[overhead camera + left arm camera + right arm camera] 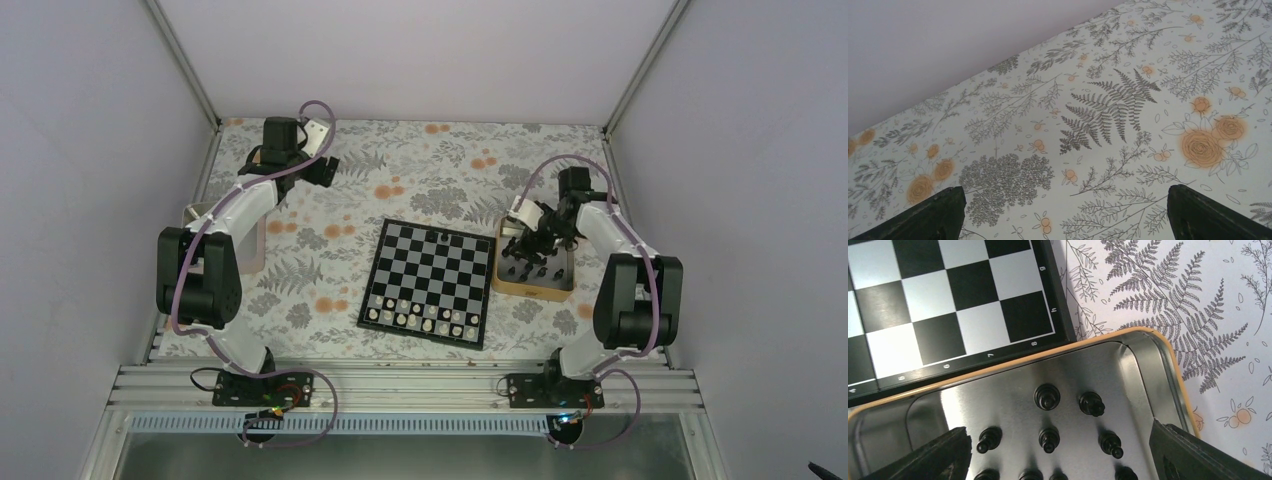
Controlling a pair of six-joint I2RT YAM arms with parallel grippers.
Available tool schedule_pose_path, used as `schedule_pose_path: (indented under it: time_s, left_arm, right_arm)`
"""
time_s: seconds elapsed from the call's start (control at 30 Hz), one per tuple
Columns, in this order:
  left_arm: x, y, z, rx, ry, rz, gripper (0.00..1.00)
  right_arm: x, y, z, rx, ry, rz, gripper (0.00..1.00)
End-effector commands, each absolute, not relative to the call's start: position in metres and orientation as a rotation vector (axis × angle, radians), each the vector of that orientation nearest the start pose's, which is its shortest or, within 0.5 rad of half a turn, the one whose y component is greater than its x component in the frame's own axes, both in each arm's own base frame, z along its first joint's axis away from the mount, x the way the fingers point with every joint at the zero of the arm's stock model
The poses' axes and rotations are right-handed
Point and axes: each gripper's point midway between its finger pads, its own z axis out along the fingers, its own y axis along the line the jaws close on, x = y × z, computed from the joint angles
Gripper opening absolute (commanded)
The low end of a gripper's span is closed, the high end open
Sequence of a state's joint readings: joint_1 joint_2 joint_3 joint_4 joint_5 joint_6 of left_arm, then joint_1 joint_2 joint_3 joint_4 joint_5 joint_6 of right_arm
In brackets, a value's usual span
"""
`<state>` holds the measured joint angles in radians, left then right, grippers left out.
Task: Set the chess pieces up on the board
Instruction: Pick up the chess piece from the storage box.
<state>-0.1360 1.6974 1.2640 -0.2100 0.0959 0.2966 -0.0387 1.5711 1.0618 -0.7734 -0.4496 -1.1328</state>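
Observation:
The chequered board [430,283] lies mid-table, with white chessmen along its near rows and one black chess piece [432,236] on its far row. Several tiny black chess pieces [1049,439] stand in the tan-rimmed tray [534,289] right of the board; the tray's grey floor [1013,405] and the board's corner [948,305] show in the right wrist view. My right gripper [1060,455] hangs open over the tray, jaws wide apart with nothing between them. My left gripper [1063,220] is open and empty over bare floral cloth at the far left.
A floral cloth [420,170] covers the table. A white container [250,240] sits at the left edge, partly behind the left arm. White walls and metal corner posts close in the back and sides. An aluminium rail runs along the near edge.

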Motion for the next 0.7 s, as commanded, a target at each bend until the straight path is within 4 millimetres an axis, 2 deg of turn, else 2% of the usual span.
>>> schedule_pose_path:
  time_s: [0.0, 0.3, 0.37, 0.47, 0.67]
  left_arm:
    - [0.498, -0.078, 0.195, 0.497, 2.098, 0.035, 1.0]
    - [0.499, -0.073, 0.196, 0.471, 2.093, 0.064, 1.0]
    - [0.499, -0.072, 0.197, 0.47, 2.09, 0.067, 1.0]
    - [0.498, -0.072, 0.195, 0.472, 2.095, 0.067, 1.0]
    - [0.498, -0.073, 0.194, 0.478, 2.099, 0.065, 1.0]
  right_arm:
    - [0.35, 0.062, 0.095, -1.449, 2.19, 0.194, 0.92]
    - [0.363, 0.067, 0.084, -1.495, 2.204, 0.102, 0.92]
    - [0.366, 0.067, 0.081, -1.497, 2.21, 0.09, 0.88]
    - [0.372, 0.067, 0.083, -1.489, 2.209, 0.072, 0.89]
    - [0.377, 0.065, 0.069, -1.502, 2.251, 0.088, 0.89]
